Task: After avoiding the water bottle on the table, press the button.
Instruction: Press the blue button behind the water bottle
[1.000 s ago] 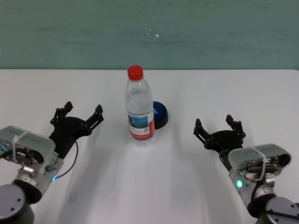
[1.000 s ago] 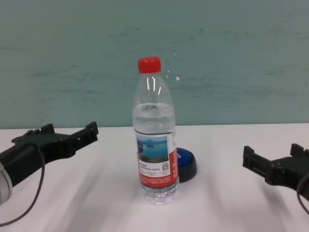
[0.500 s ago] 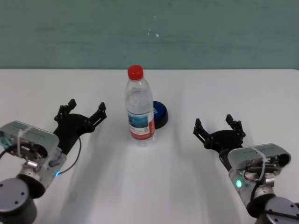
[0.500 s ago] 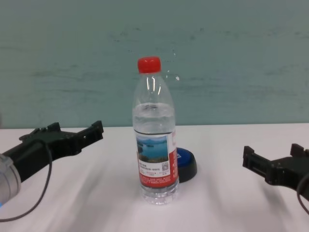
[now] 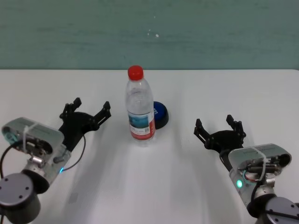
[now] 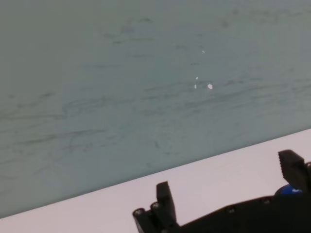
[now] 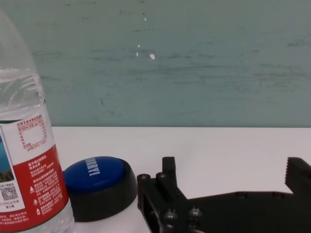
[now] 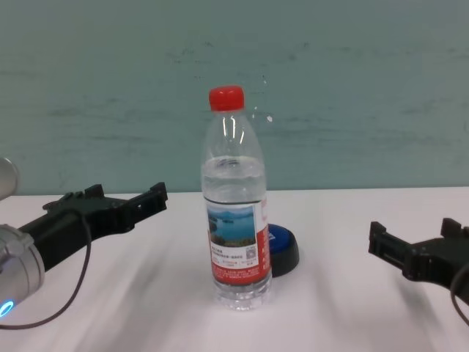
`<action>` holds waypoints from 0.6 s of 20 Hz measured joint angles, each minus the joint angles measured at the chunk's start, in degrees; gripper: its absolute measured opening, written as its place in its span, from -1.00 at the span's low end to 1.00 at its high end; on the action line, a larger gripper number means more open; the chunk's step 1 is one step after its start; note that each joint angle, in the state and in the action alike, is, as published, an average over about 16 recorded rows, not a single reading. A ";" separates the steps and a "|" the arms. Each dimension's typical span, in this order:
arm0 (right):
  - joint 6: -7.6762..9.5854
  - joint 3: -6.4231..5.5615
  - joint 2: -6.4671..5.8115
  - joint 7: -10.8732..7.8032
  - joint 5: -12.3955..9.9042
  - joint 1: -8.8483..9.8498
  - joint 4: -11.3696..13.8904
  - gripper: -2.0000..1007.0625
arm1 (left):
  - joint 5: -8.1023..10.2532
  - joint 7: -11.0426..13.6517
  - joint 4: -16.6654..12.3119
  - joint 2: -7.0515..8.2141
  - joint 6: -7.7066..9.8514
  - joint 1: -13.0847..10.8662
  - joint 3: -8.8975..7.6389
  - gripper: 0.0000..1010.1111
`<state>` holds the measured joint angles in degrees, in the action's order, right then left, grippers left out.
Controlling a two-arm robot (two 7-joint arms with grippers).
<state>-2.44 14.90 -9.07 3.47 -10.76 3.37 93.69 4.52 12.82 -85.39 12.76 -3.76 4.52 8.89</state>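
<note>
**Left arm closing in on bottle**

Button (image 5: 160, 115) sits on table (image 5: 187, 186) just behind upright water bottle (image 5: 139, 107), touching or nearly. Left gripper (image 5: 91, 108) has moved nearer the bottle than before, fingers spread, empty, raised. Right gripper (image 5: 218, 126) unchanged, spread, empty, well apart.

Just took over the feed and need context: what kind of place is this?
Probably a lab test bench: a bare white table against a plain teal wall, holding only a bottle and a blue button.
</note>
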 joint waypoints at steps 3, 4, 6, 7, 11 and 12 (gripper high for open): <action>0.00 0.00 0.00 0.00 0.00 0.00 0.00 0.99 | -0.13 0.17 0.57 0.08 -0.32 0.61 0.39 1.00; 0.00 0.00 0.00 0.00 0.00 0.00 0.00 0.99 | -0.18 0.21 0.77 0.10 -0.43 0.81 0.51 1.00; 0.00 0.00 0.00 0.00 0.00 0.00 0.00 0.99 | -0.29 0.28 1.14 0.12 -0.64 1.21 0.72 1.00; 0.00 0.00 0.00 0.00 0.00 0.00 0.00 0.99 | -0.34 0.32 1.33 0.13 -0.74 1.41 0.82 1.00; 0.00 0.00 0.00 0.00 0.00 0.00 0.00 0.99 | -0.57 0.40 2.15 0.12 -1.12 2.26 1.19 1.00; 0.00 0.00 0.00 0.00 0.00 0.00 0.00 0.99 | -0.61 0.42 2.38 0.11 -1.20 2.48 1.27 1.00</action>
<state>-2.44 14.90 -9.07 3.47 -10.76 3.37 93.69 3.90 13.23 -83.01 12.87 -4.96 7.00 10.16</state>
